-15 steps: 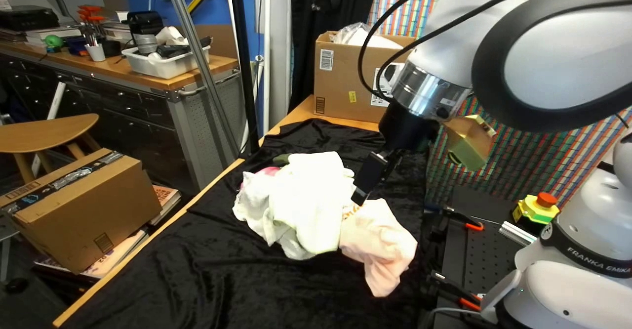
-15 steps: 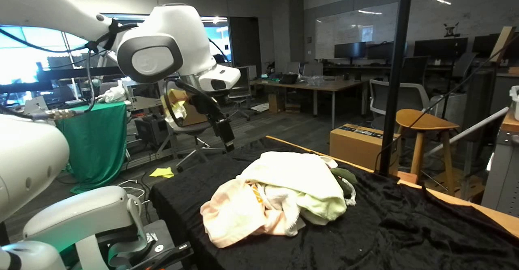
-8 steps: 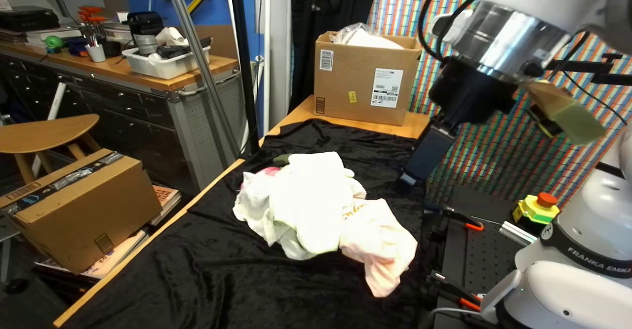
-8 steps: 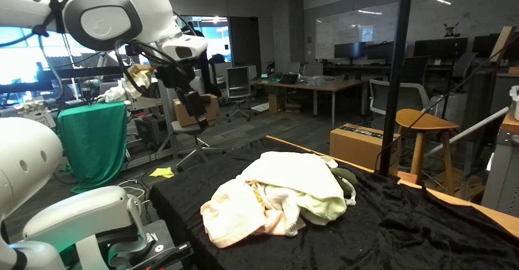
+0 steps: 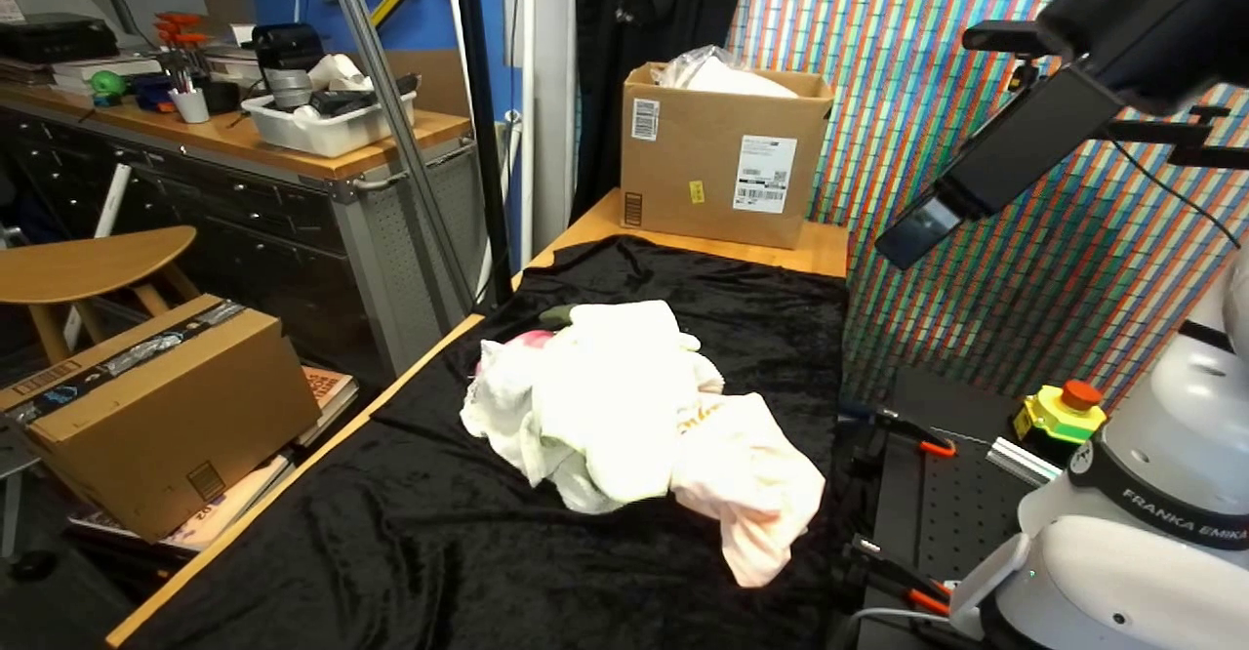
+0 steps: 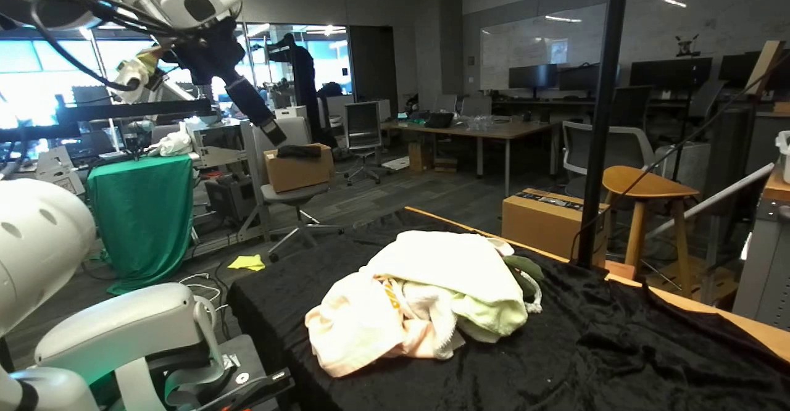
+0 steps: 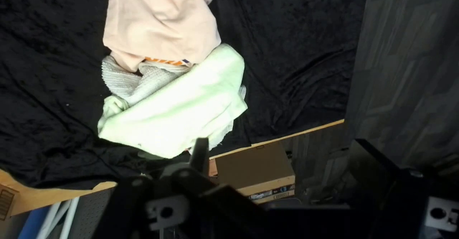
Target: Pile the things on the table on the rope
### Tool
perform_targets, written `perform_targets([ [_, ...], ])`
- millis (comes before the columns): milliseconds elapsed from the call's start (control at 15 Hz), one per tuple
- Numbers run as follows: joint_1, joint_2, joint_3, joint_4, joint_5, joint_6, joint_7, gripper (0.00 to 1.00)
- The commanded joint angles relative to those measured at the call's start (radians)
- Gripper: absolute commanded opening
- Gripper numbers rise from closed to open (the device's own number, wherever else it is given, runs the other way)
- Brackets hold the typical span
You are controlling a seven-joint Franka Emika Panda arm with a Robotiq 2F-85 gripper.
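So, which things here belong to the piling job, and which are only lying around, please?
For the job:
pale yellow-green cloth
peach garment
white ribbed cloth
dark green item
pink item, barely showing
white cord, apparently the rope, partly showing
black-covered table
gripper, open

Just lying about:
open-topped cardboard box
taped cardboard box
wooden stool
yellow scrap on the floor
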Motion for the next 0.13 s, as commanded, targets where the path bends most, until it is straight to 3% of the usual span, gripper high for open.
perform_targets([
  [0,-0.004,-0.024,-0.005,0.000,0.000,-0.009,0.004,1.00],
  [67,-0.004,-0.032,-0.006,0.000,0.000,-0.013,0.008,1.00],
])
